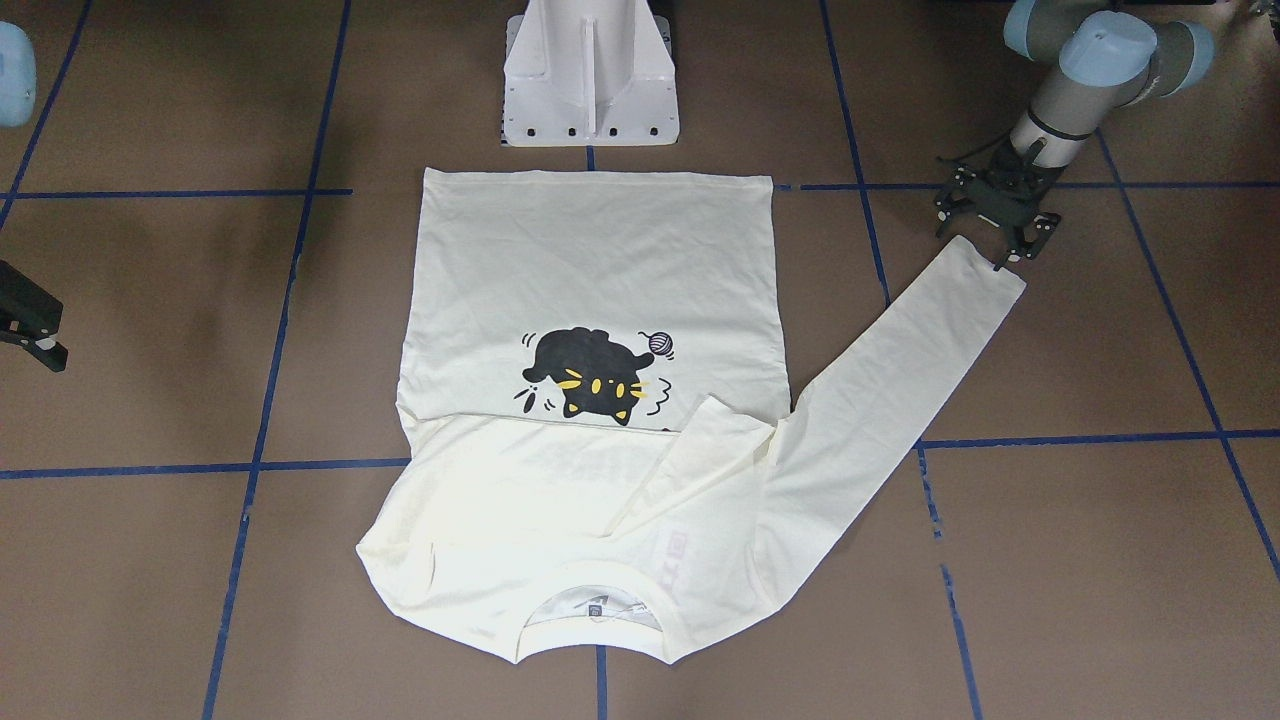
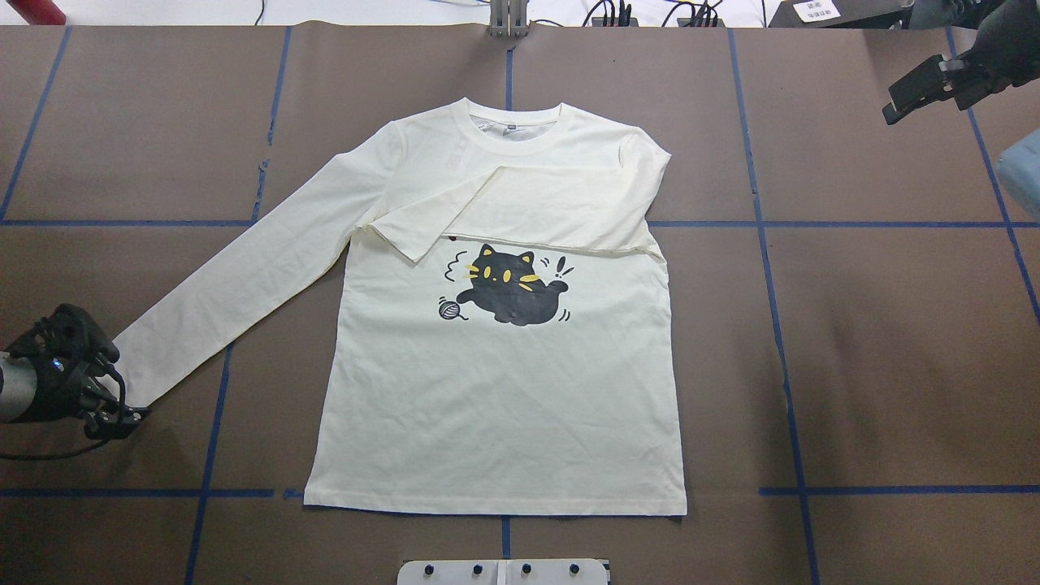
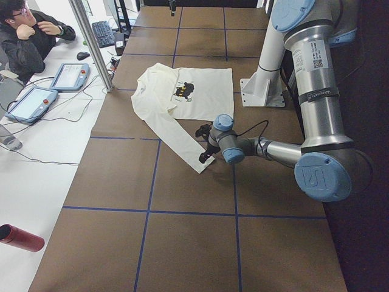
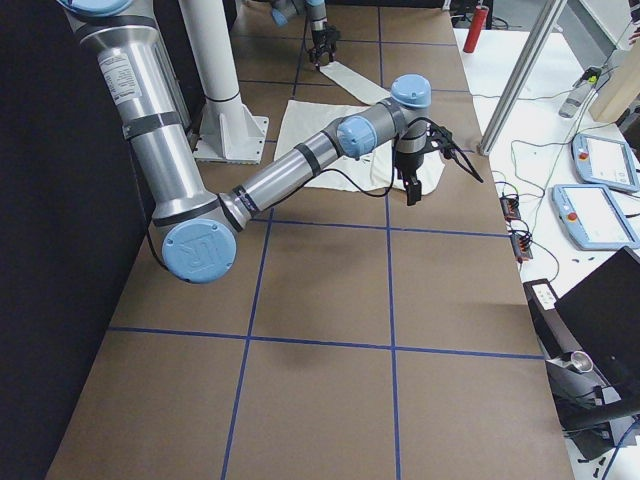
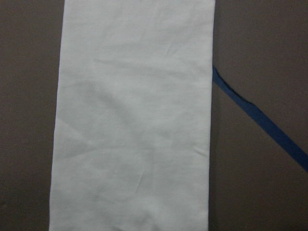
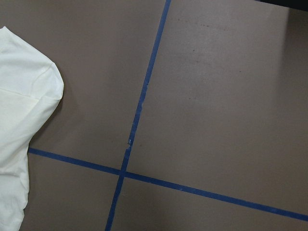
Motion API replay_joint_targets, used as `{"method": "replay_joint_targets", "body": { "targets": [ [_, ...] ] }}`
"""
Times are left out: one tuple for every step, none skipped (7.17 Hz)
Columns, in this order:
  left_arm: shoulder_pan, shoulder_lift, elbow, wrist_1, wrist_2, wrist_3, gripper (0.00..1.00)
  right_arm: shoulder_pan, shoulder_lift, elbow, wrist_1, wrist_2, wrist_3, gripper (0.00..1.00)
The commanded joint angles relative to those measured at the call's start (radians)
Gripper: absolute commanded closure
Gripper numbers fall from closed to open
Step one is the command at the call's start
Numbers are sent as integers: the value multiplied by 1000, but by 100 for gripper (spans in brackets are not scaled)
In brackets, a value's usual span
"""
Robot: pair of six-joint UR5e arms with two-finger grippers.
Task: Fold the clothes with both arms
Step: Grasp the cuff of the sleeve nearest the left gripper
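Seen from overhead, the cream-white T-shirt [image 2: 504,406] lies flat, print side up, in the middle of the brown desk [image 2: 853,325], with its collar toward 12 o'clock and its hem toward 6 o'clock. The black cat print [image 2: 508,284] with its yarn ball shows on the chest. One sleeve [image 2: 520,215] is folded across the chest just above the cat, its cuff end pointing to about 8 o'clock. The other sleeve [image 2: 244,284] stretches straight out over the desk toward 8 o'clock. The left gripper [image 1: 990,235] hangs at that sleeve's cuff [image 2: 134,370], jaws apart, and its wrist view shows the sleeve lying flat below. The right gripper [image 4: 438,180] is at 2 o'clock from the shirt, well apart from it over bare desk, jaws spread and holding nothing.
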Motion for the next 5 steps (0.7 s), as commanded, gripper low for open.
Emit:
{"method": "replay_joint_targets", "body": {
  "targets": [
    [8,1,0,0,15,-2,17,0,-7,1,0,-1,0,0],
    [11,1,2,0,15,0,17,0,-8,1,0,-1,0,0],
    [14,1,3,0,15,-2,17,0,-11,1,0,-4,0,0],
    [19,1,3,0,15,-2,17,0,-14,1,2,-4,0,0],
    [21,1,3,0,15,0,17,0,-14,1,2,-5,0,0]
  ]
}}
